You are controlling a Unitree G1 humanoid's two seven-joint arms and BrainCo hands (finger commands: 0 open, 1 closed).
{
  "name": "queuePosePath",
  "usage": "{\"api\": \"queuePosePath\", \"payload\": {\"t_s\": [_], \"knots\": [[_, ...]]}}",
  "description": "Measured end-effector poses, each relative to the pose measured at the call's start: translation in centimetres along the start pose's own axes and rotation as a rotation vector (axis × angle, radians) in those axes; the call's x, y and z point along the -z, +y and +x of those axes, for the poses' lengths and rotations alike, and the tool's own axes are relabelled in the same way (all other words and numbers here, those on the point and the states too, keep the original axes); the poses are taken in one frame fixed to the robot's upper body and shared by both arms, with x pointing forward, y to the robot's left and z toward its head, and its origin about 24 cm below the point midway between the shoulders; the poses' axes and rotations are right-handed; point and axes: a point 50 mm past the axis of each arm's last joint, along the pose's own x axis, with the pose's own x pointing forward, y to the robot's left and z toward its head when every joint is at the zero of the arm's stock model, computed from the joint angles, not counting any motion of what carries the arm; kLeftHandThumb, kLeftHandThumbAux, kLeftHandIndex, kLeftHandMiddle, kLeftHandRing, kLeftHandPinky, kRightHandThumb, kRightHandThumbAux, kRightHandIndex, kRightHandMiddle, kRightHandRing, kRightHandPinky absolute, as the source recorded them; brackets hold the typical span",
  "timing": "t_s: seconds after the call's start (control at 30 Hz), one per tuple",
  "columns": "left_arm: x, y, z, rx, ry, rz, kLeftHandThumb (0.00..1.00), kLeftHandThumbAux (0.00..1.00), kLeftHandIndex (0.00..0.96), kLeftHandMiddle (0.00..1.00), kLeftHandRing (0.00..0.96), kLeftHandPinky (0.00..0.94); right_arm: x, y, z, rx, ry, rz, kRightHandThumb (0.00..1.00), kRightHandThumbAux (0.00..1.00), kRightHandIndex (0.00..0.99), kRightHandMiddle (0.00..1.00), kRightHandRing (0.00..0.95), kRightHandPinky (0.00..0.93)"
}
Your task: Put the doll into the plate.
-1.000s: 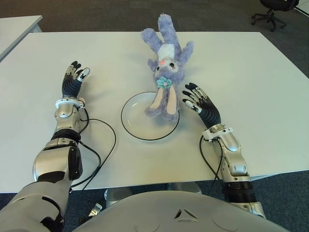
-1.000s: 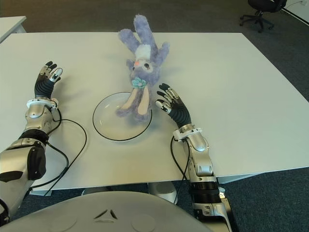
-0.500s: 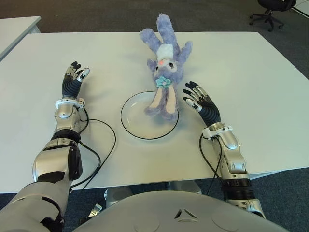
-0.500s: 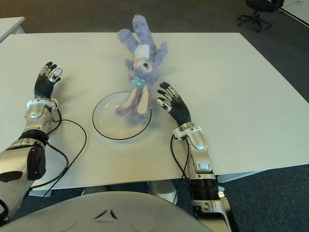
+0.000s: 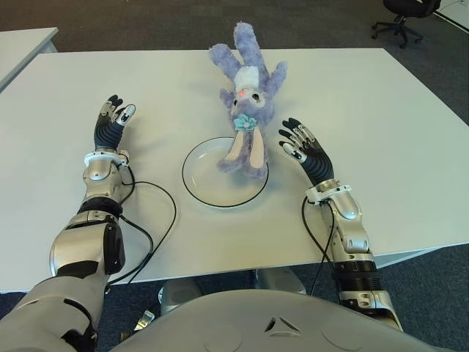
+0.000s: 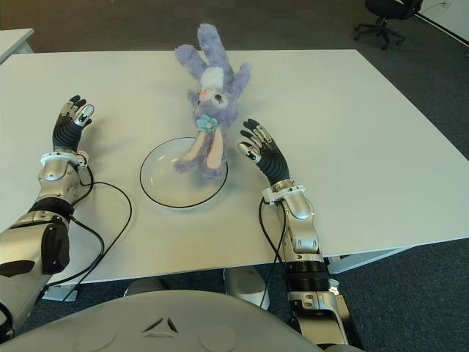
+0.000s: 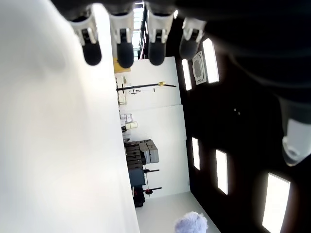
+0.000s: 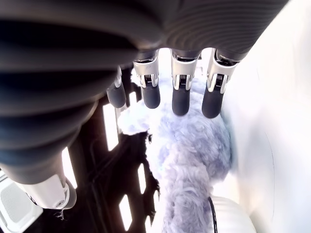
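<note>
- The doll (image 5: pixel 246 110), a purple plush rabbit with a teal bow, lies stretched out on the table (image 5: pixel 381 132), only partly where it belongs: its ears reach over the far right part of the plate (image 5: pixel 209 192), while head, arms and legs lie on the bare table beyond the far rim.
- That split is why the task reads as unfinished; most of the body is outside the plate, so the doll probably needs to be drawn toward the robot until its body sits inside the rim.
- The right hand (image 5: pixel 301 147) shows just to the right of the doll's ears and head and the plate's right edge, fingers spread and holding nothing. Its wrist view looks past four straight fingertips (image 8: pixel 181 104) at purple fur close ahead, so the palm faces the doll, a sensible stance for a sideways reach or a nudge.
- I cannot tell whether any fingertip touches the fur.
- The left hand (image 5: pixel 111 126) shows well to the left of the plate, fingers extended and empty; it is too far off to help, so I judge it idle.
- A black cable (image 5: pixel 157 220) curls on the table between the left arm and the plate, clear of the doll's likely path.
</note>
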Motion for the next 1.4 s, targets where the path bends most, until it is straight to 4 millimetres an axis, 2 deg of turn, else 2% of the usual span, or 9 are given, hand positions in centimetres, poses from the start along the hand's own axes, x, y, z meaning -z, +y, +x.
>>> {"api": "queuePosePath", "payload": {"t_s": [0.47,1.4], "knots": [[0.2,0.0,-0.1,0.0,0.006,-0.001,0.0,0.488,0.001,0.091,0.094,0.092,0.1,-0.2,0.8,0.001,-0.024,-0.034,0.26,0.577,0.0,0.02,0.042,0.082],[0.5,-0.6,-0.3,0.011,0.011,-0.011,0.0,0.468,0.002,0.092,0.09,0.09,0.4,-0.4,1.8,-0.001,-0.044,-0.088,0.221,0.555,0.007,0.002,0.032,0.092]]}}
